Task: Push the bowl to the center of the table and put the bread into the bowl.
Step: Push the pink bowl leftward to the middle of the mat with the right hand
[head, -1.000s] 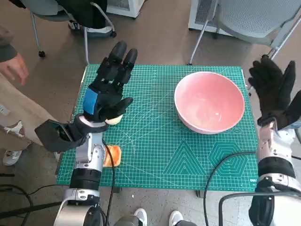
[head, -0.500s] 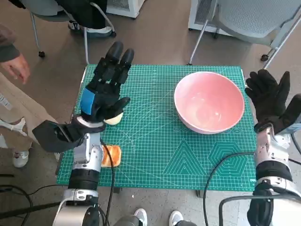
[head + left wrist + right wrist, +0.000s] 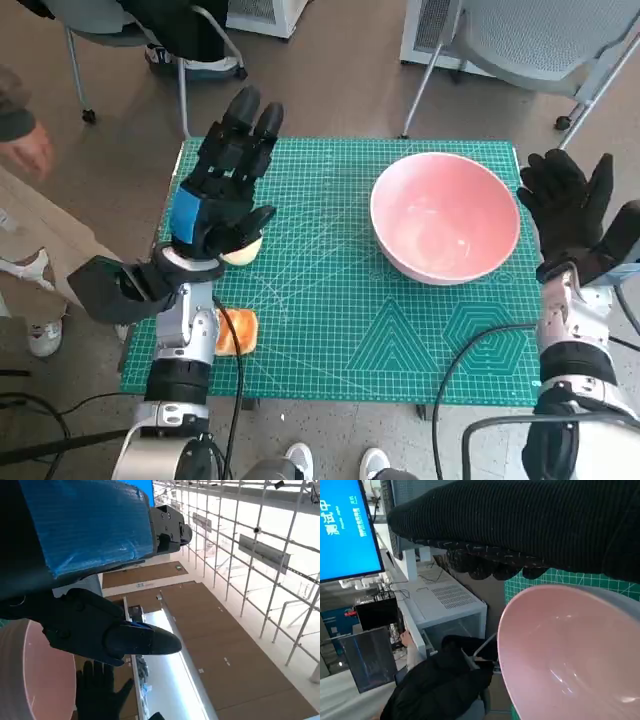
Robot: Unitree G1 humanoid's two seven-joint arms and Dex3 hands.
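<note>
A pink bowl (image 3: pixel 446 215) stands empty on the right half of the green cutting mat (image 3: pixel 330 310); its rim also shows in the right wrist view as bowl (image 3: pixel 570 655) and in the left wrist view as bowl (image 3: pixel 30 680). My right hand (image 3: pixel 570 215) is raised, fingers spread, just right of the bowl, not touching it. My left hand (image 3: pixel 225 185) hovers over the mat's left side, fingers extended, holding nothing. A pale round bread roll (image 3: pixel 241 253) peeks out under it. An orange-brown bread piece (image 3: pixel 238 330) lies by the left forearm.
A black cable (image 3: pixel 470 345) runs across the mat's near right corner. Chair legs (image 3: pixel 180 90) stand beyond the table's far left, a grey chair (image 3: pixel 540 40) at the far right. A person's hand (image 3: pixel 25 150) and legs show at the left edge.
My right hand has moved left and down, closer to the bowl's right rim. The left hand has barely moved. The person's hand at the left has shifted toward the picture edge.
</note>
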